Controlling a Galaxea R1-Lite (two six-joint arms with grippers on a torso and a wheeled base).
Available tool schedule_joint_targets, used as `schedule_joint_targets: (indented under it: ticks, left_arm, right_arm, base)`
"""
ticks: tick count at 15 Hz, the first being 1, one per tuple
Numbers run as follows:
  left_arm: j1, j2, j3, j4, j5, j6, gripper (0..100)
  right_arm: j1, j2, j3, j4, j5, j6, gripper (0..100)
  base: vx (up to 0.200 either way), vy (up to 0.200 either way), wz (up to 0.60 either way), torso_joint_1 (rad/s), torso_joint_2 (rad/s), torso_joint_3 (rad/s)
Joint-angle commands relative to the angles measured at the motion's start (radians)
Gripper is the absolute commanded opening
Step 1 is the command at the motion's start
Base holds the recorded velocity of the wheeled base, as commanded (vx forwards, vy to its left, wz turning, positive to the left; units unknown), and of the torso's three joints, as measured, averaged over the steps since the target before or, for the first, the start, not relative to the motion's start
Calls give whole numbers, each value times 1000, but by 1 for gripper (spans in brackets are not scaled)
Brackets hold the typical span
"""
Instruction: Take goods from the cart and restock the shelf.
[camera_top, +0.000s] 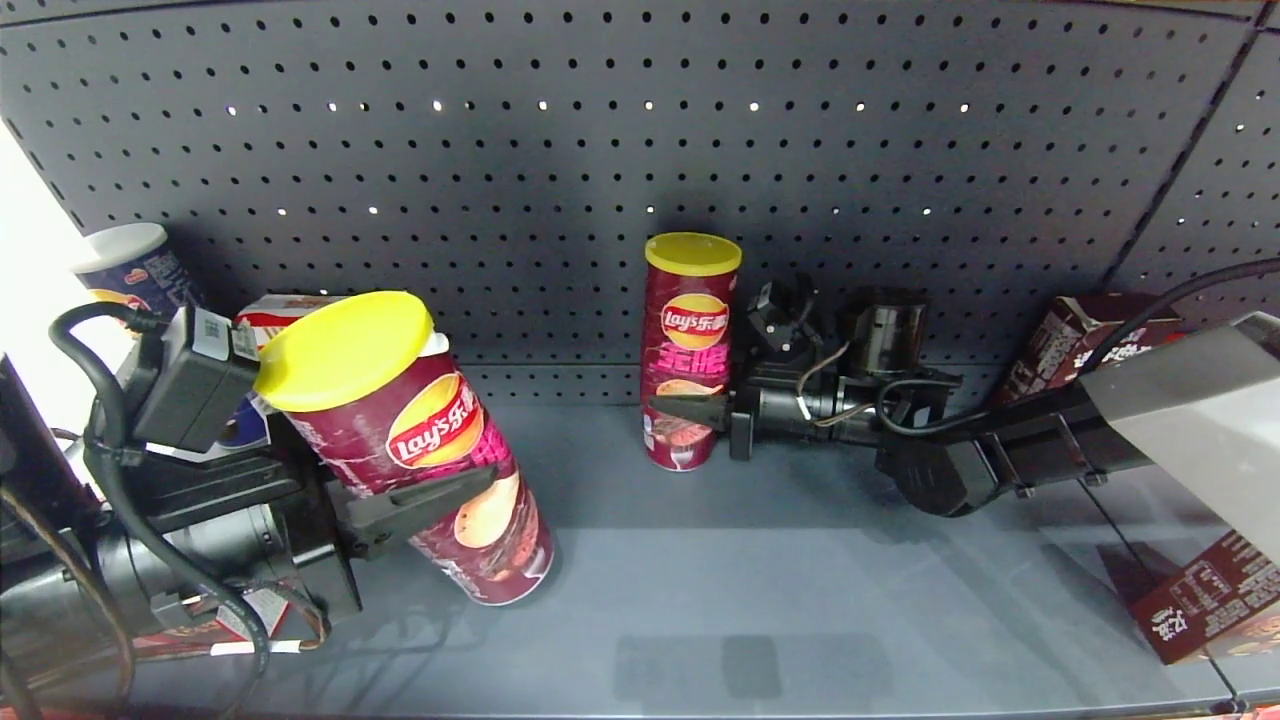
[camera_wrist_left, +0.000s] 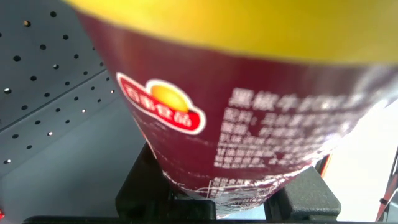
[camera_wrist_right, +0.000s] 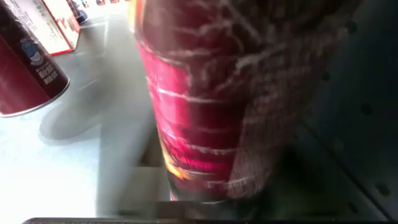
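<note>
- Dark grey pegboard (camera_top: 600, 150) is backing a flat grey metal shelf (camera_top: 760, 620), and both your arms are working over it.
- Your left claw (camera_top: 440, 490) is clamping the lower half of a maroon cardboard tube with a yellow plastic lid (camera_top: 420, 430). This tilted tube is leaning lid-first toward you near the shelf's front edge. Whether its bottom rim is touching the shelf or hanging just above it, you cannot tell.
- That slant is probably following the arm's own angle, so the tube is not yet stood up.
- From the left wrist, the tilted tube (camera_wrist_left: 236, 124) is sitting snugly between the dark pads (camera_wrist_left: 311, 196), so the hold is looking firm.
- Your right claw (camera_top: 685, 408) is closing around the lower part of a second maroon yellow-lidded tube (camera_top: 690, 330). This upright tube is standing on the shelf close to the pegboard, likely set deep to leave room in front.
- From the right wrist, the upright tube (camera_wrist_right: 205, 112) is looming close, with the tilted tube (camera_wrist_right: 28, 68) well apart from it.
- Behind your left arm, a blue white-lidded tube (camera_top: 130, 265) and a red-and-white carton (camera_top: 285, 308) are occupying the back corner. A dark brown carton (camera_top: 1070, 345) is standing at the right.
- You are just closing your grip on the right. Standing the left tube upright is what remains.
</note>
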Motion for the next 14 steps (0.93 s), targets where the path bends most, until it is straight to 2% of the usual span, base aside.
schedule_joint_targets:
  ticks: [1,5,7,12,14]
  left_arm:
    - [0,1,6,0,0,1,0]
    - [0,-4,9,-2,0,3,0]
    - [0,-4,6,-2,0,3,0]
    - [0,-4,-2,-2,-2,0,0]
    - [-1,-2,1,-2,-2,0,0]
  right_arm:
    - [2,-4,1,1,-2,-1,0]
    - [10,-58,27,-1,-14,-1,0]
    - [22,-138,85,-1,-25,-1,0]
    - [76,-382,357,-16,-28,-5,0]
    - [108,-438,538,-128,-62,-5,0]
  base:
    - [0,0,0,0,0,0]
    - [0,0,0,0,0,0]
    - [0,0,0,0,0,0]
    - [0,0,0,0,0,0]
    - [0,0,0,0,0,0]
